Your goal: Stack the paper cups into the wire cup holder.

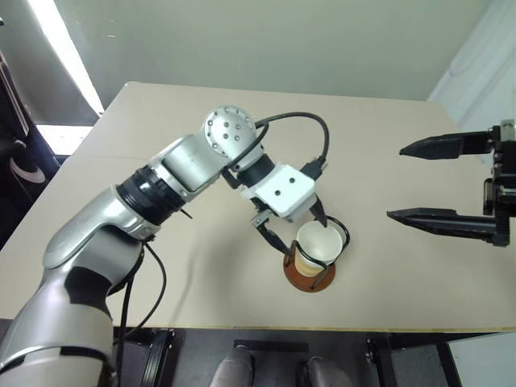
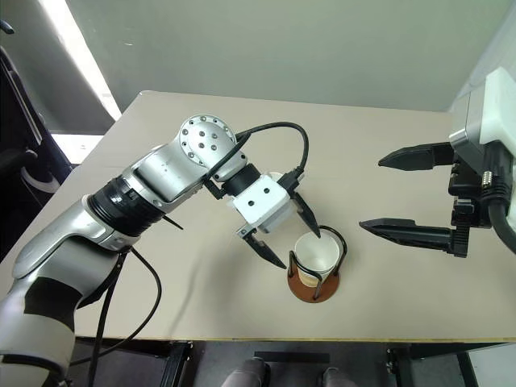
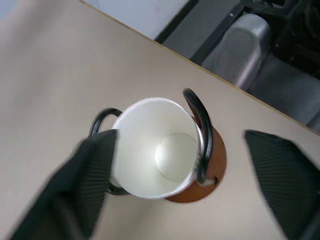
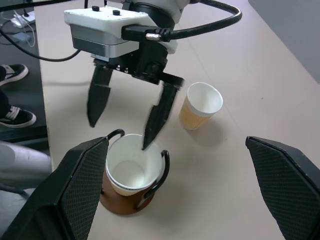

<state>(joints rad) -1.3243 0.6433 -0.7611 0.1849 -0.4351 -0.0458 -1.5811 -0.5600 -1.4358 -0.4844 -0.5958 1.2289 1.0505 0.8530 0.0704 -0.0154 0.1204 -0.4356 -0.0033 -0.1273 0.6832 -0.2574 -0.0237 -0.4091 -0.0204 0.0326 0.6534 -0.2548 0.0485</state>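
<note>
Left end effector (image 2: 290, 231): fingers spread, released, poised just over the wire cup holder (image 2: 314, 284) near the front edge of the counter (image 1: 201, 282). One finger sits at the rim of the cup in the holder (image 1: 318, 246), the other hangs clear on the far side; nothing is gripped.

Holder: the right wrist view shows two rims nested, so two of the paper cups appear seated inside the black loops, upright on the reddish-brown disc.

Loose cup (image 4: 200, 106): stands upright on the counter just behind the left end effector, apart from the holder, mouth up.

Right end effector (image 1: 439, 181): wide open, empty, held above the counter well to the right.

Handling, judged: thin paper, very light, crushes under a hard pinch, tips easily. Best hold looks to be across the upper wall just under the rolled rim, where it is stiffest, with light pressure. The holder is light too and may slide if nudged.
</note>
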